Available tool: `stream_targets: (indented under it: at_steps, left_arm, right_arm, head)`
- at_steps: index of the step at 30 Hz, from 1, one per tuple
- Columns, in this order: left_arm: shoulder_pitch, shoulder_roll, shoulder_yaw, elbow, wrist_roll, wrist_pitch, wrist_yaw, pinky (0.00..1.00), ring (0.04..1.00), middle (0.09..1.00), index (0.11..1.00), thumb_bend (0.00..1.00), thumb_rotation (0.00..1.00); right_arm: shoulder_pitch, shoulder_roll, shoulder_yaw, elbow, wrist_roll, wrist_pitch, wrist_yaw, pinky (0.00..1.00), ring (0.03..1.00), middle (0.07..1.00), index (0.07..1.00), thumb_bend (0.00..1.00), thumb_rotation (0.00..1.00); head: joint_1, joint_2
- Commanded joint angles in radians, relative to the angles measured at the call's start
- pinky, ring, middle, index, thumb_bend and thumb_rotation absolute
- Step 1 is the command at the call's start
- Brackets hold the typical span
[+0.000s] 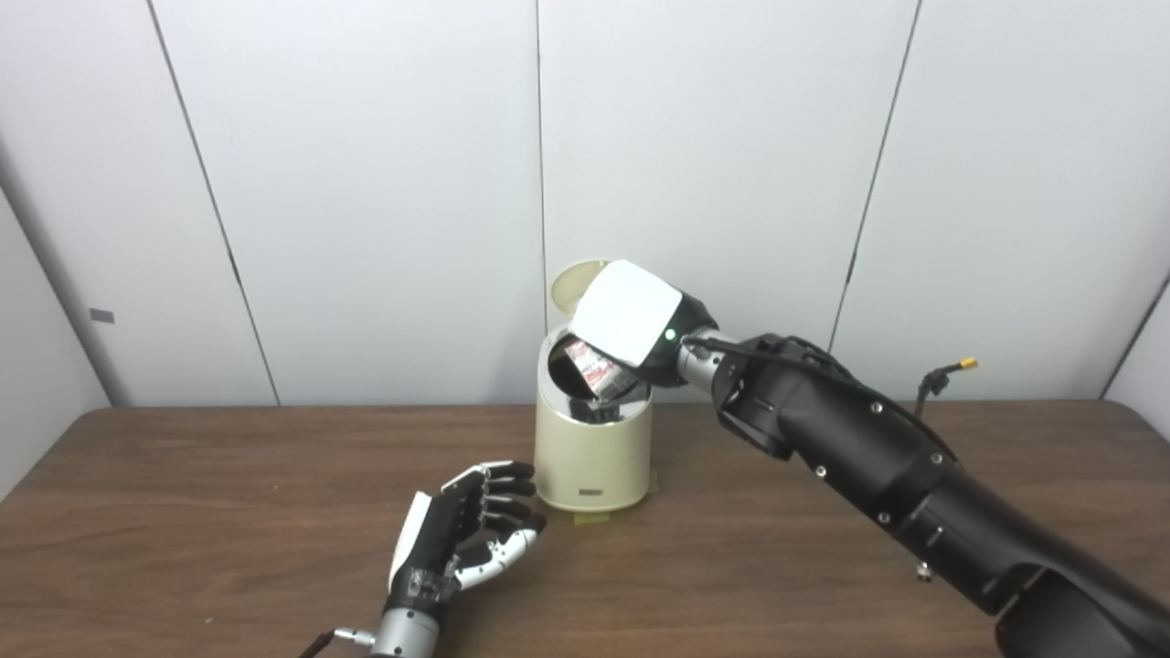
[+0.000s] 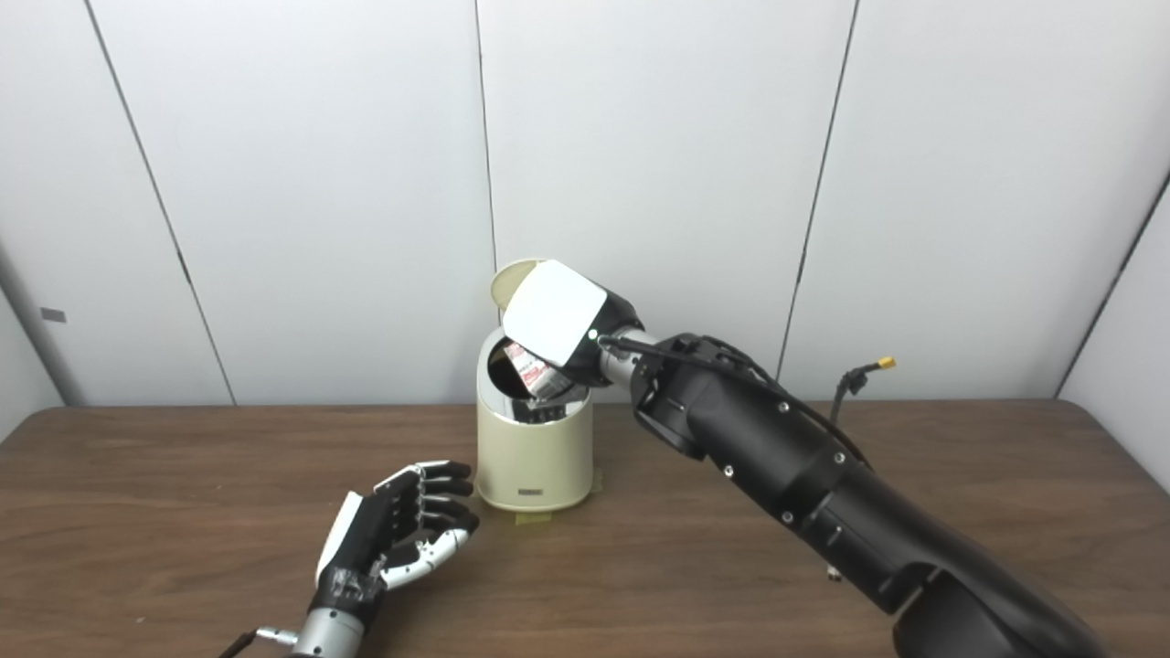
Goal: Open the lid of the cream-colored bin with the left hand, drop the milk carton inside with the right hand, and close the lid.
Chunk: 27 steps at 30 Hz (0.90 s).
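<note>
Standing near the middle of the brown wooden table (image 1: 183, 512), the bin (image 1: 592, 457) is a small cream cylinder with a slightly rounded base and a small dark label low on its front; a scrap of yellowish tape (image 1: 592, 519) shows under its front edge. Its lid (image 1: 574, 285) is up, a cream disc tipped back behind the opening and seen partly edge-on; the mouth below it is dark, ringed by a shiny metallic rim (image 1: 585, 402).

The carton (image 1: 592, 366) sits tilted in that mouth, its lower part below the rim; what shows is a small white face with red and dark print, too blurred to read. The right hand (image 1: 631, 320) is over the opening, its white back turned to the camera, a green light glowing at the wrist; the fingers are hidden beneath the hand, so whether they grip the carton or have let go cannot be told, though the carton seems to lie right against them. The black right arm (image 1: 868, 457) reaches in from the lower right, cables looped along it.

The left hand (image 1: 466, 535) rests low near the table, just beside the bin's front left and apart from it; it holds nothing, its black and white fingers (image 1: 507, 480) loosely curled and spread, pointing toward the bin. White wall panels (image 1: 366, 183) fill the background.
</note>
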<state>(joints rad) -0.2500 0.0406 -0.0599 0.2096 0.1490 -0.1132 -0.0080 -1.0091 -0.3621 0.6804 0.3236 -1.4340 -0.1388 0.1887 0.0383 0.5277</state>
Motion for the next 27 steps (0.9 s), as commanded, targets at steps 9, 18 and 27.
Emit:
stream_targets:
  at_steps: [9,18,27]
  left_arm:
    - [-0.038,-0.001,0.002,-0.024,-0.014,-0.017,0.001,0.54,0.608,0.674,0.686,0.50,0.00]
    - [-0.038,-0.001,0.002,-0.025,-0.016,-0.018,0.000,0.54,0.605,0.668,0.682,0.50,0.00]
    - [-0.037,-0.003,0.003,-0.027,-0.010,-0.013,0.008,0.54,0.598,0.665,0.680,0.50,0.00]
  right_arm:
    - [-0.010,-0.004,-0.018,-0.014,0.004,0.029,0.038,0.74,0.876,0.927,0.863,0.98,0.38]
    - [0.001,-0.016,-0.051,-0.066,0.041,0.026,0.055,0.75,0.859,0.924,0.862,0.99,0.35]
    - [0.053,-0.023,-0.206,-0.184,0.311,-0.079,-0.062,0.53,0.682,0.765,0.740,0.85,0.28]
  head:
    - [0.001,0.000]
    - [0.001,0.003]
    - [0.005,0.005]
